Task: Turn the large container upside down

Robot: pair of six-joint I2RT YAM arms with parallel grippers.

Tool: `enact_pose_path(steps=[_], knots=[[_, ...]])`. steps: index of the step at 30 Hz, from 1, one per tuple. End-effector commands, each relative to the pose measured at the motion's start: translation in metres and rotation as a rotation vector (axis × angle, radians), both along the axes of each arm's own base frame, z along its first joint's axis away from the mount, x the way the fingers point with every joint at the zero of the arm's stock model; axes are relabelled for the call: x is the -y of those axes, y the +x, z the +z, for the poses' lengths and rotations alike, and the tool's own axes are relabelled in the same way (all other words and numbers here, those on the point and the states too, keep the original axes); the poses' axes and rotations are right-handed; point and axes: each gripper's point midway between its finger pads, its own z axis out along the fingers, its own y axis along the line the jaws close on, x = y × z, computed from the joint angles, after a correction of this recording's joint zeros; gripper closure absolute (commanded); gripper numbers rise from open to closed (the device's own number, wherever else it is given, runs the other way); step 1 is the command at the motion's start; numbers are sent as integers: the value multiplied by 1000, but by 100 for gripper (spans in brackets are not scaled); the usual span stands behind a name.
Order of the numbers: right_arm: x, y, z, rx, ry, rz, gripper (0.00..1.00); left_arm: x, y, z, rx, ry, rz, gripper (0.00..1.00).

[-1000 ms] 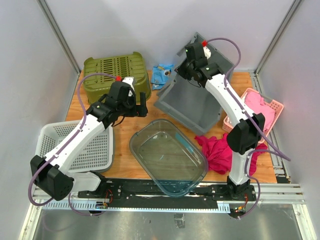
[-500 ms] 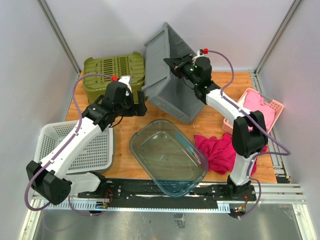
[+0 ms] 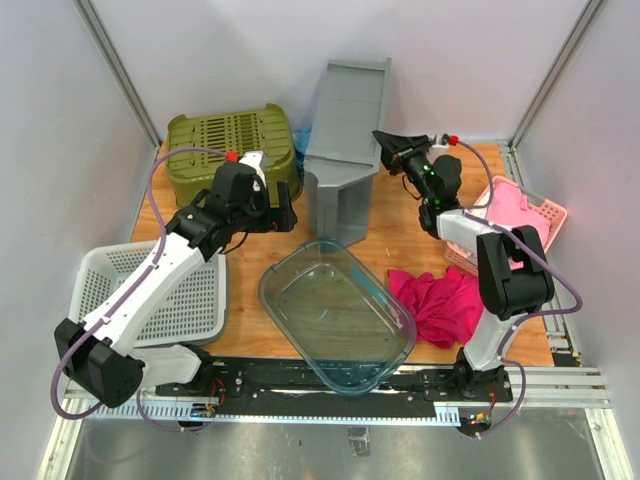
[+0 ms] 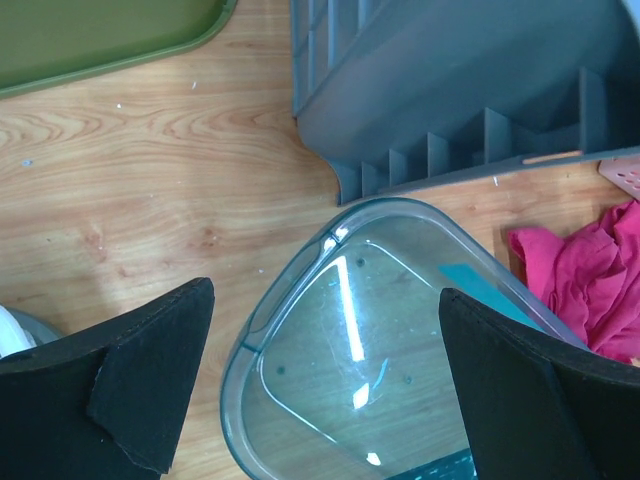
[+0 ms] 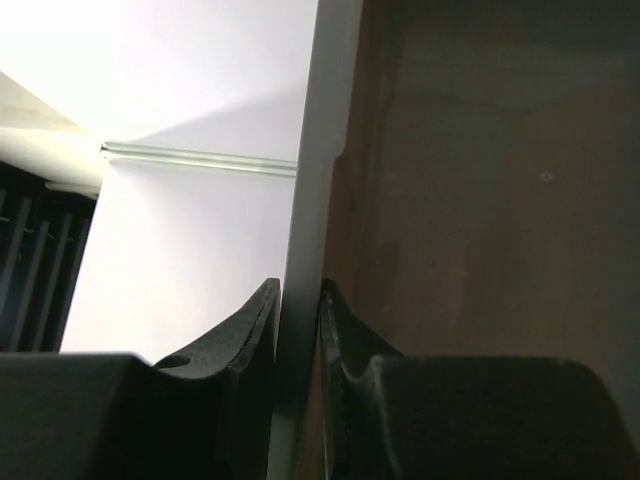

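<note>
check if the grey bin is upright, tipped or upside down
Tipped, not upside down: the grey bin stands on one end, its rim pinched in the right jaws.

Both arms look the same tbh: left arm (image 3: 150, 282) and right arm (image 3: 487, 335) are white shells with chunky black joints, lilac cables (image 3: 158, 178) looping alongside, tiny red caps (image 3: 233, 156) near the wrists, and matte black jaws.

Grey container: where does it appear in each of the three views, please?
Top external: the grey container stands tilted at back centre, right gripper on its rim.
Left wrist: upper right, ribbed side showing.
Right wrist: its rim runs up the centre, pinched by the right gripper.
Shared landmark: the clear tub, just in front of it in top and left wrist views only.
</note>
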Motion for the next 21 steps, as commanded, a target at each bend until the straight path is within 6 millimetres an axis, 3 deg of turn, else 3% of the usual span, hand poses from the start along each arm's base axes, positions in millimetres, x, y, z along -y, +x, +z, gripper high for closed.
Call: enact_pose_path(steps=[1,11,21], knots=[[44,-25,47,158,83,-58,99,10,9,17,39,-41,-18,1],[102,-62,-35,-12,-68,-130,99,24,16,18,27,-62,-64,1],[141,-93,-100,-174,-296,-107,98,34,18,22,27,-97,-90,1]])
